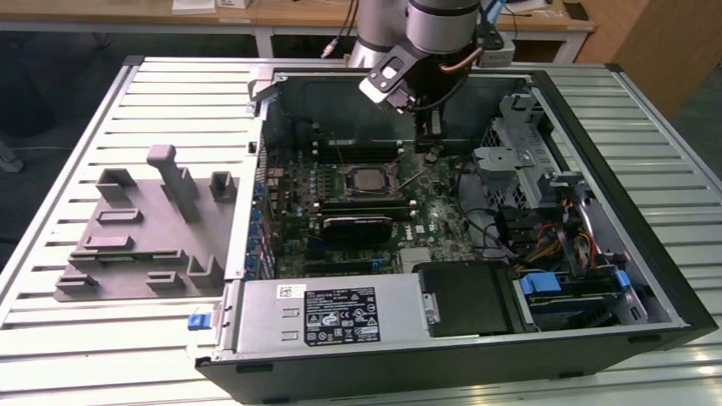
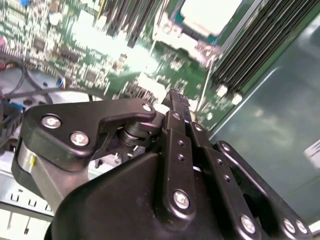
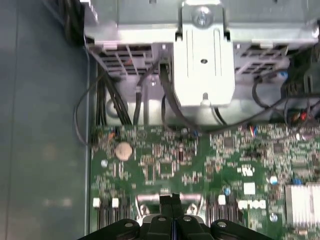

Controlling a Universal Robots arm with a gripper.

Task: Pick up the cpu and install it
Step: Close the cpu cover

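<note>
Your claw (image 1: 429, 149) hangs from the arm (image 1: 434, 30) in the upper centre of the exterior view, inside the open case (image 1: 631, 254), low over the motherboard (image 1: 434, 224). The fingers are pressed together with nothing between them; you can see this in both wrist views, the tips meeting at (image 3: 172, 199) and at (image 2: 175, 95). The cpu (image 1: 363, 180) is not in the claw. It lies flat in the socket (image 1: 334, 183) at mid-frame of the exterior view, silver top up, to the exterior view's left of the claw and slightly lower in the frame, near it but apart. In the second wrist view the cpu (image 2: 210, 14) shows as a pale square beyond the fingertips, with dark memory slots (image 2: 252, 47) just beside it. A black card stands in a slot below the socket in the exterior view. The power supply (image 1: 327, 313) fills the case's lower-left corner there. A grey moulded tray (image 1: 141, 228) lies on the slatted counter (image 1: 68, 338) at the exterior view's left, outside the case. In the first wrist view the claw points at green board with a coin cell (image 3: 123, 150), and a metal bracket (image 3: 205, 60) with black cables (image 3: 170, 100) lies beyond it.
</note>
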